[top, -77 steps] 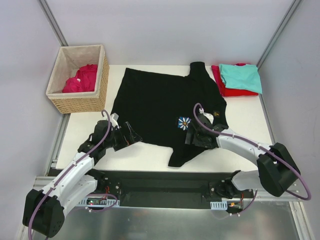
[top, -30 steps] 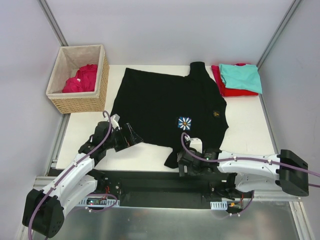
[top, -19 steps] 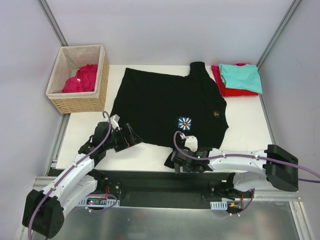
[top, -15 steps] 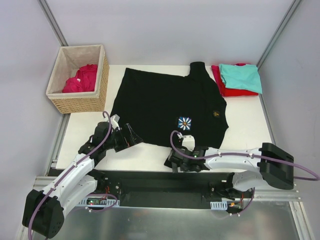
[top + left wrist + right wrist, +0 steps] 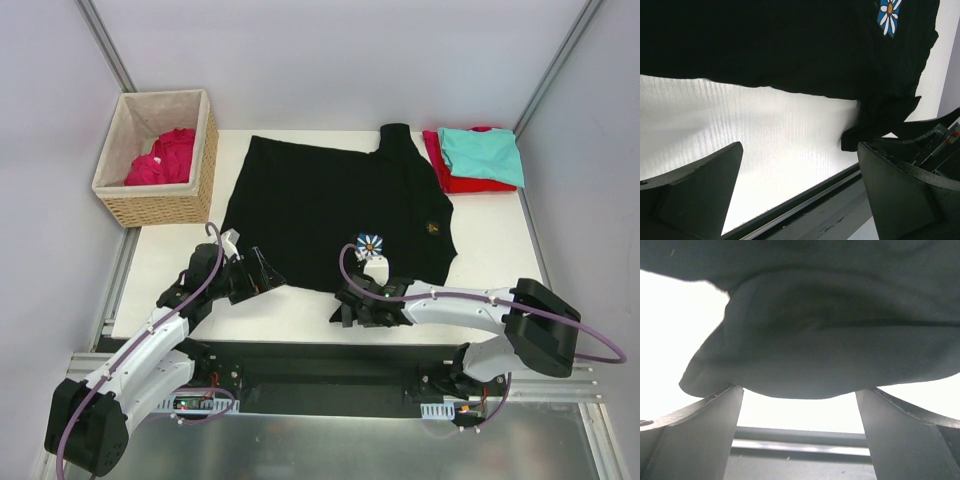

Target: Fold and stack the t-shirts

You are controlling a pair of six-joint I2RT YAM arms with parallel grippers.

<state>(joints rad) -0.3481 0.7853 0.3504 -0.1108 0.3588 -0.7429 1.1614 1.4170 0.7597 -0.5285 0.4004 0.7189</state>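
Right gripper (image 5: pixel 350 306) sits low at the near edge of the large black cloth t-shirt (image 5: pixel 320 210), at the bunched flap that sticks out just below the shirt's small white-and-blue flower print (image 5: pixel 371 246). Its jaws are spread wide. In the right wrist view a rounded fold of the black cloth spans the gap ahead of the two dark fingers (image 5: pixel 695 440), with neither finger pressed against it. Whether the tips touch the cloth cannot be told.

The left gripper (image 5: pixel 262 272) lies at the near-left corner of the black t-shirt, its jaws also wide apart and holding nothing. Its wrist view shows the bare white table top (image 5: pixel 765 145) between the fingers and the shirt's hem just beyond them.

The black t-shirt itself lies spread flat on the table. Just beside its far-right corner, a folded teal t-shirt (image 5: pixel 482 155) rests on top of a folded red t-shirt (image 5: pixel 450 178). To the left of the black t-shirt stands a woven wicker basket with beige lining (image 5: pixel 165 205), and a crumpled crimson-pink t-shirt (image 5: pixel 165 157) lies inside it.
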